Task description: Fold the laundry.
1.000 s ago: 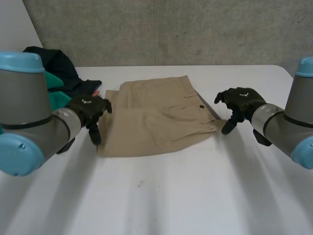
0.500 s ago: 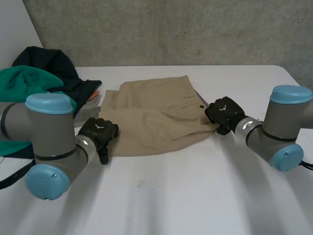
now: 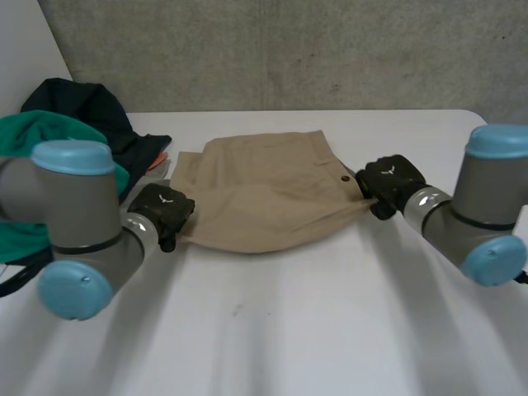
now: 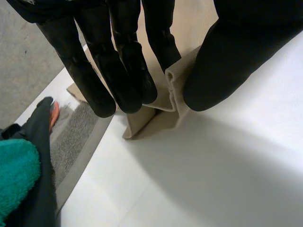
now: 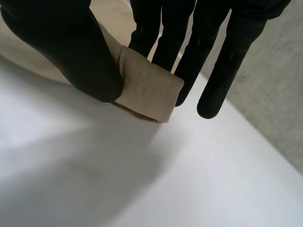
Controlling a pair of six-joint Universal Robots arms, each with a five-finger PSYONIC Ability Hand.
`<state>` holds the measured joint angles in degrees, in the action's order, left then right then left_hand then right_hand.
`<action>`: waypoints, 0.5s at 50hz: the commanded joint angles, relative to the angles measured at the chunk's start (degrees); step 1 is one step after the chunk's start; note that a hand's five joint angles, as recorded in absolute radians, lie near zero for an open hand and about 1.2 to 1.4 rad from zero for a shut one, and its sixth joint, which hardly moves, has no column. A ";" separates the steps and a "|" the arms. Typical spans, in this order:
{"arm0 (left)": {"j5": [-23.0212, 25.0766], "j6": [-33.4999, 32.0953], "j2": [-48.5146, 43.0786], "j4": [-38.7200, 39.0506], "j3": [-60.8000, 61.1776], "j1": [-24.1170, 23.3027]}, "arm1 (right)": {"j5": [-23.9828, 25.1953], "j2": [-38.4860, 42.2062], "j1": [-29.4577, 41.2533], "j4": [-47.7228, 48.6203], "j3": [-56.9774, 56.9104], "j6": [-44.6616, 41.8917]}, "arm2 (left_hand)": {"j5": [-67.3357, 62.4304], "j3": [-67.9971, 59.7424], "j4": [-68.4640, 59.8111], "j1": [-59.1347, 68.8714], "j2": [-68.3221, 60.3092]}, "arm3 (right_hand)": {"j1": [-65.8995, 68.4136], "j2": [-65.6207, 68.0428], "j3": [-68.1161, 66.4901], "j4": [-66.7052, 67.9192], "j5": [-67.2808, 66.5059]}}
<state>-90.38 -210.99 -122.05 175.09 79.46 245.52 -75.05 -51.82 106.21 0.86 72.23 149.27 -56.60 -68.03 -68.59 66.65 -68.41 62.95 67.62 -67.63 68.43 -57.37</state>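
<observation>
Where the white table (image 3: 289,330) reaches its left end, item one: a heap of dark navy and green clothes (image 3: 58,132), a flat grey cloth (image 4: 75,137) beside it. Item two: left hand (image 3: 162,210), thumb and fingers (image 4: 125,71) pinching the near left corner of the folded tan cotton garment (image 3: 264,194). Item three: that garment, mid-table, near edge curving between both hands. Item four: right hand (image 3: 388,183), thumb and fingers (image 5: 161,28) clamped on the near right corner.
</observation>
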 commanded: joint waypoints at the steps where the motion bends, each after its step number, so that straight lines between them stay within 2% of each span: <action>1: 6.09 -2.84 11.13 -14.13 6.76 0.67 | 0.43 -10.65 -2.41 -26.92 7.48 -12.14 | -13.40 -11.97 -11.41 13.35 -11.59 | 17.05 12.38 -12.37 11.57 -12.63; 2: 7.14 -3.63 11.92 -17.12 7.37 0.67 | 0.26 -11.62 -2.76 -30.97 8.71 -14.60 | -13.40 -11.97 -11.41 13.35 -11.59 | 17.05 12.38 -12.37 11.57 -12.63; 3: 9.15 -5.38 12.88 -23.42 8.33 0.58 | 0.43 -13.46 -3.63 -38.06 11.25 -19.58 | -13.40 -11.97 -11.41 13.35 -11.59 | 17.05 12.38 -12.37 11.57 -12.63; 5: 12.40 -8.27 13.16 -32.12 9.22 0.49 | 1.48 -15.49 -4.60 -42.77 13.63 -26.01 | -13.40 -11.97 -11.41 13.35 -11.59 | 17.05 12.38 -12.37 11.57 -12.63; 9: 16.89 -10.93 12.98 -38.59 8.61 0.93 | 3.59 -16.38 -4.52 -38.59 15.05 -26.15 | -13.40 -11.97 -11.41 13.35 -11.59 | 17.05 12.38 -12.37 11.57 -12.63; 12: 17.08 -10.49 12.28 -36.67 6.77 1.02 | 3.34 -15.77 -4.34 -36.38 14.61 -23.42 | -13.40 -11.97 -11.41 13.35 -11.59 | 17.05 12.38 -12.37 11.57 -12.63; 16: 13.93 -8.47 8.07 -31.22 1.06 1.10 | 2.37 -12.87 -4.34 -33.91 11.63 -19.46 | -13.40 -11.97 -11.41 13.35 -11.59 | 17.05 12.38 -12.37 11.57 -12.63; 20: 8.83 -5.76 1.67 -24.38 -10.25 1.28 | 0.09 -8.66 -3.90 -29.71 4.35 -12.54 | -13.40 -11.97 -11.41 13.35 -11.59 | 17.05 12.38 -12.37 11.57 -12.63; 25: 6.01 -2.59 -5.20 -17.69 -23.45 1.11 | -3.78 -4.61 -3.82 -23.20 -3.74 -2.68 | -13.40 -11.97 -11.41 13.35 -11.59 | 17.05 12.38 -12.37 11.57 -12.63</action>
<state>-80.08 -217.47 -119.05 148.76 71.37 246.78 -74.57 -61.42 102.13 -29.47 78.06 135.54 -56.60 -68.15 -68.63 66.65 -68.51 62.95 67.62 -68.08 68.59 -57.91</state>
